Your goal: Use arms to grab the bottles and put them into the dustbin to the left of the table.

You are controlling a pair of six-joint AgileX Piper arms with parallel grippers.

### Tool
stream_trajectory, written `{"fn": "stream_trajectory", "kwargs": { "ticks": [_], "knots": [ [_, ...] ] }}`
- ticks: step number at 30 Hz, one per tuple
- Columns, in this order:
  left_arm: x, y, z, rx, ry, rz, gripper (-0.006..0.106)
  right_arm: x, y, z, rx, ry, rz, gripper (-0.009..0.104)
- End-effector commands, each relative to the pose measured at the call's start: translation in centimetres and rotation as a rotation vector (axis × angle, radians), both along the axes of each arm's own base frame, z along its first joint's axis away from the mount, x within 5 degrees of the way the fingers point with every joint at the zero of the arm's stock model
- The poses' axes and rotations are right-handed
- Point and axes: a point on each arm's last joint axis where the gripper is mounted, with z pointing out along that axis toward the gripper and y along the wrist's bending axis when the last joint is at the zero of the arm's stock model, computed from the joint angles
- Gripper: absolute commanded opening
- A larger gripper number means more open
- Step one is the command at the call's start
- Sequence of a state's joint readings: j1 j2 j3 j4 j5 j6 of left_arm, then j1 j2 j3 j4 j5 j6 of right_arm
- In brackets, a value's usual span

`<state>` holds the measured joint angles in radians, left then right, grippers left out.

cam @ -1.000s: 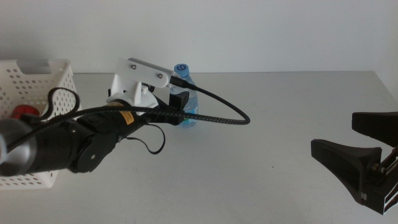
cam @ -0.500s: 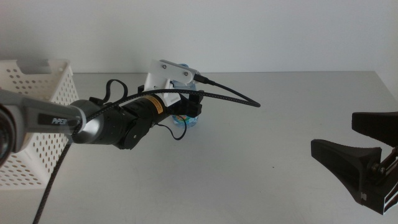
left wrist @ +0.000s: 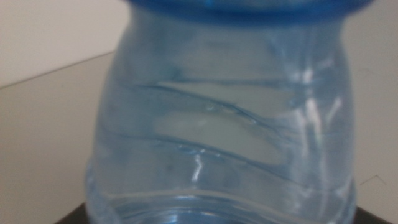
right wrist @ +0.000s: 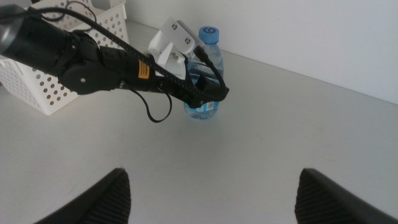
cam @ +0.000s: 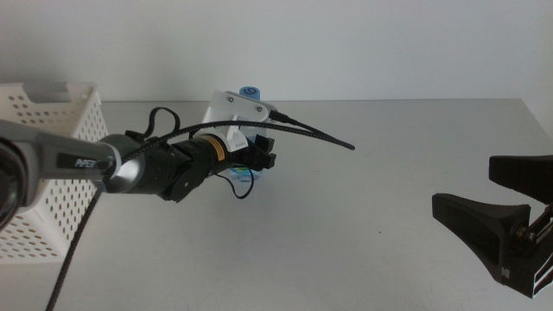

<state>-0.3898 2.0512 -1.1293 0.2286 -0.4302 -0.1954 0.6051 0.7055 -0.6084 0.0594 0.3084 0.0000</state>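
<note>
Since half a second ago my left arm (cam: 164,168) has dropped slightly lower, so the water bottle's blue cap (cam: 251,91) shows above the white wrist-camera bracket (cam: 239,107) instead of hiding behind it; the second before that brought the arm out from over the bin to the bottle

Water bottle (right wrist: 205,74) stands upright on the table (cam: 363,190), mid-back, well apart from the bin. Left gripper (cam: 262,154) is right at its body. Left wrist view is filled with clear ribbed plastic (left wrist: 224,124), blue cap rim along one edge, so I'm pressed very close. Left jaws are closed on the bottle

Handling, my guess: small thin-walled bottle, clear and probably near empty, so light and easy to tip or shove. Walls look soft and will dent under a hard squeeze; smooth plastic may slip. Best hold is mid-body on the ribs or just under the shoulder, moderate force, jaws level

Pose: left arm comes in from the left, stretched low and nearly horizontal over the table, wrist pointing at the bottle, cable (cam: 311,134) arcing past it. Right gripper (cam: 492,216) waits at the right edge, well apart from the bottle, jaws spread wide with nothing between them (right wrist: 211,199)
</note>
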Motion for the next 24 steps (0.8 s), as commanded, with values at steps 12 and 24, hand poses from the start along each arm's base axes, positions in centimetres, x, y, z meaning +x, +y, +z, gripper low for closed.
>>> {"fn": "stream_trajectory", "kwargs": {
  "ticks": [12, 24],
  "knots": [
    [-4.0, 6.2, 19.8, 0.05, 0.019, 0.211, 0.003, 0.1, 0.1, 1.5, 0.043, -0.094, 0.003, 0.068],
    [-5.5, 18.8, 24.1, 0.342, 0.355, 0.379, 0.003, 0.1, 0.1, 1.5, 0.043, -0.094, 0.003, 0.068]
  ]
}}
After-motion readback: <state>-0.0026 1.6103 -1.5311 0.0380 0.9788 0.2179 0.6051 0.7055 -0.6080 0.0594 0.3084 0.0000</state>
